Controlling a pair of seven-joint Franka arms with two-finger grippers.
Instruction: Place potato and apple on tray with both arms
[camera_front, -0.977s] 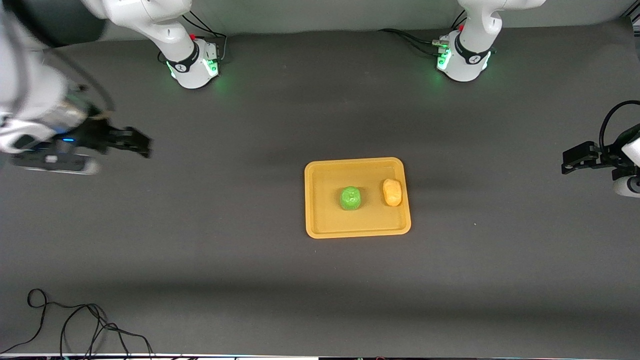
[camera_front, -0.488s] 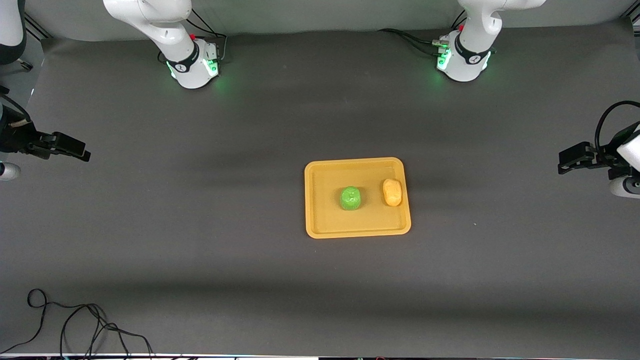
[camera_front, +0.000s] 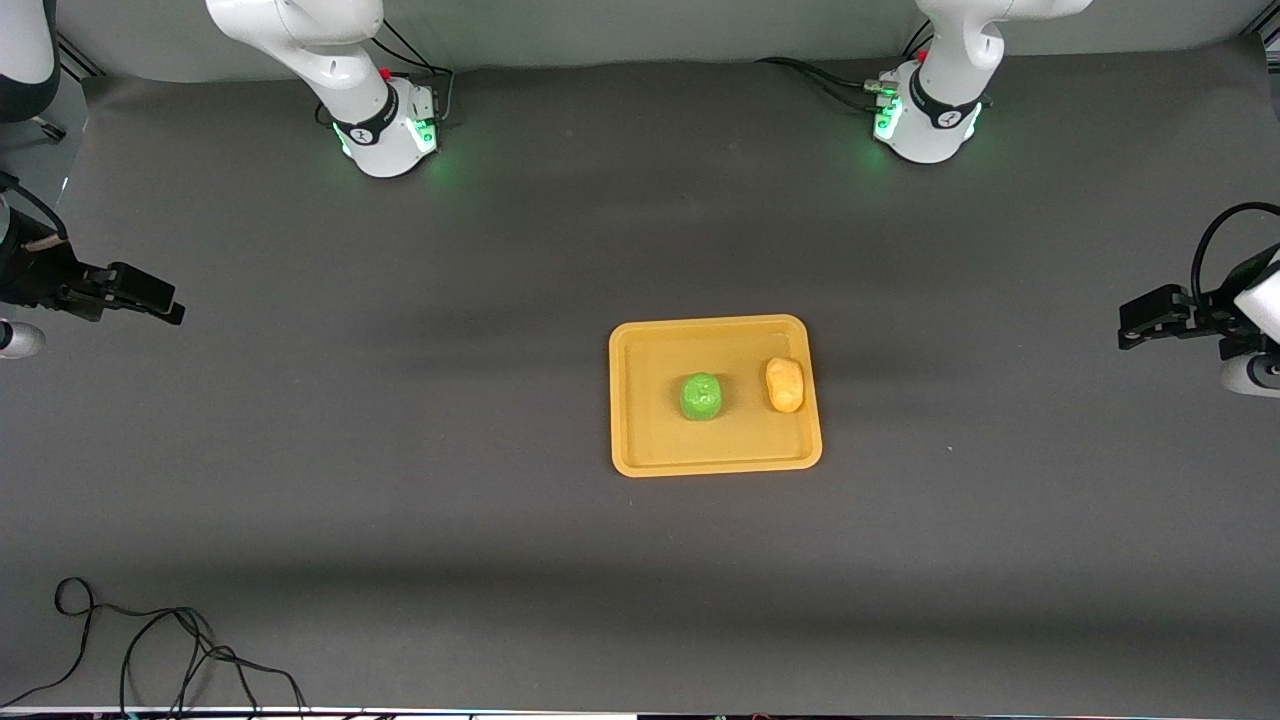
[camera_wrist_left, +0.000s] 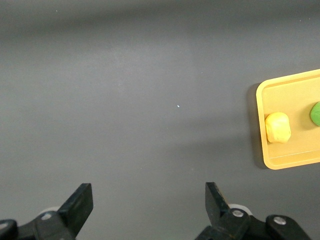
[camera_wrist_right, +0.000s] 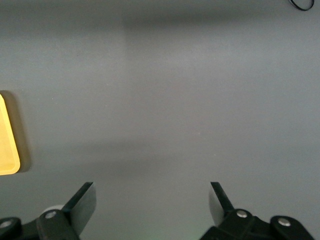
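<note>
Final stage of the placement task. The apple (camera_front: 702, 397) and the potato (camera_front: 785, 385) both rest inside the tray (camera_front: 650, 455) at mid-worktop (camera_front: 400, 450), apart from each other, the potato toward the left arm's end. The left gripper (camera_front: 1135, 328) and right gripper (camera_front: 160, 300) hang over the worktop's two ends, well apart from the tray, fingers spread and empty. Judged from this layout, nothing is left to place.

Even overhead light, soft shadow bands across the table (camera_front: 400, 500), all views sharp
</note>
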